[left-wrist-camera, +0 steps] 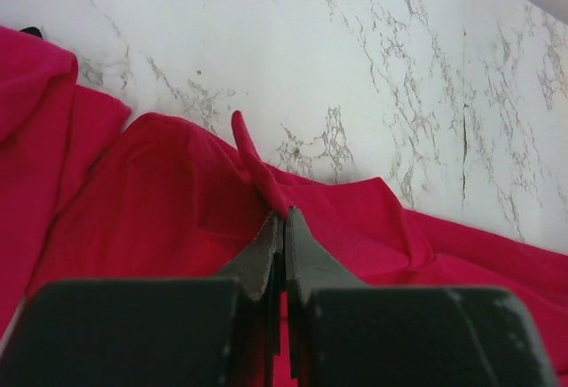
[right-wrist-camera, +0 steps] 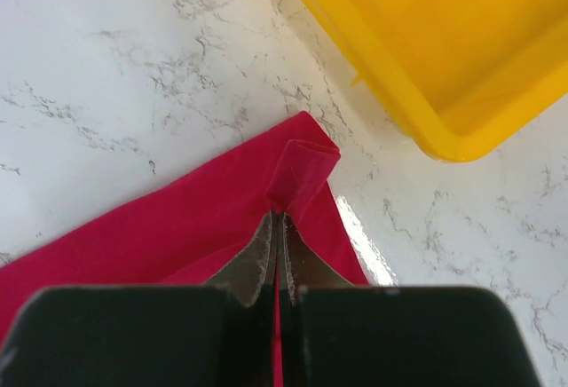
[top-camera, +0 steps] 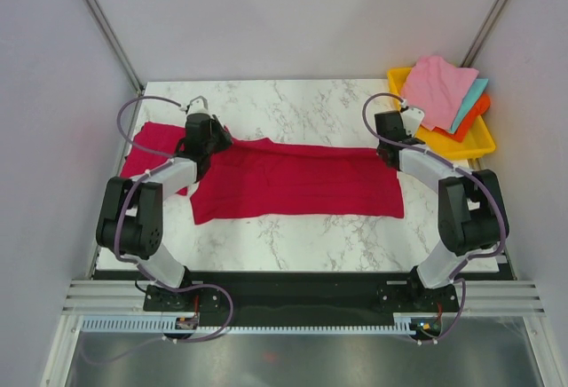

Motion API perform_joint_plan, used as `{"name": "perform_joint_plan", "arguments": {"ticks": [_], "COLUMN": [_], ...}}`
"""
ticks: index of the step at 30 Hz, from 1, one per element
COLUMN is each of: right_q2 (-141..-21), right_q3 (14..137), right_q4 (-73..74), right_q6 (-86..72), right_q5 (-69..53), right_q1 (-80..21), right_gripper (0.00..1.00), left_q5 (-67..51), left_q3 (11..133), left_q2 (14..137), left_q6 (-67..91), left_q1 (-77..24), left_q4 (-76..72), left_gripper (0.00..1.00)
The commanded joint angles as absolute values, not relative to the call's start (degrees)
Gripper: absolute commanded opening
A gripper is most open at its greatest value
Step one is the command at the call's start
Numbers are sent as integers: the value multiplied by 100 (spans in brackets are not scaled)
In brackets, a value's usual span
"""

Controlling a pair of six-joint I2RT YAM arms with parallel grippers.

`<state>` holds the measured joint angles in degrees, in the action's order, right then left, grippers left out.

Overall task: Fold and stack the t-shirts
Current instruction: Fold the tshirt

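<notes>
Pinching the far edge of the t-shirt (top-camera: pixel 293 178), spread on the tabletop (top-camera: pixel 302 103) left of the yellow tray (top-camera: pixel 463 148), left end effector (left-wrist-camera: pixel 284 214) and right end effector (right-wrist-camera: pixel 277 216) are both clamped on cloth, so lifting evenly with that edge taut looks best.

marble table (top-camera: pixel 293 236) | red t-shirt (top-camera: pixel 302 183) spread | second red cloth (top-camera: pixel 146 152), possibly shirt, left | yellow tray (top-camera: pixel 461 150) far-right

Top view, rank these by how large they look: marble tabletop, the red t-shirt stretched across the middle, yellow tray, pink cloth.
1. marble tabletop
2. red t-shirt
3. yellow tray
4. pink cloth
The last two are close: the cloth hides much of the tray, so that pair is unsure.
</notes>
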<state>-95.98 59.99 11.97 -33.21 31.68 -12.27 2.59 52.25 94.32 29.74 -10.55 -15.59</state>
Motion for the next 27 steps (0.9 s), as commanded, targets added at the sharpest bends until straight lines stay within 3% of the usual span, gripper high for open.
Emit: {"name": "perform_joint_plan", "arguments": {"ticks": [1,13,27], "right_q2": [-9264,-8868,-8684], "right_q3": [5828,5370,4940], "right_q4": [1055,984,888], "right_q6": [-3349,-3393,-3761], "right_q5": [3357,3445,3401], "right_q1": [-1292,-1354,-1345], "right_gripper": [0,0,0], "left_q5": [632,879,1204], "left_q3": [4923,3692,2971], "left_q2": [9027,8289,7620], "left_q6": [3164,3489,3814], "left_q1": [-1081,-1125,-1204], "left_q4": [-2171,-2830,-2524], "left_gripper": [2,2,2]}}
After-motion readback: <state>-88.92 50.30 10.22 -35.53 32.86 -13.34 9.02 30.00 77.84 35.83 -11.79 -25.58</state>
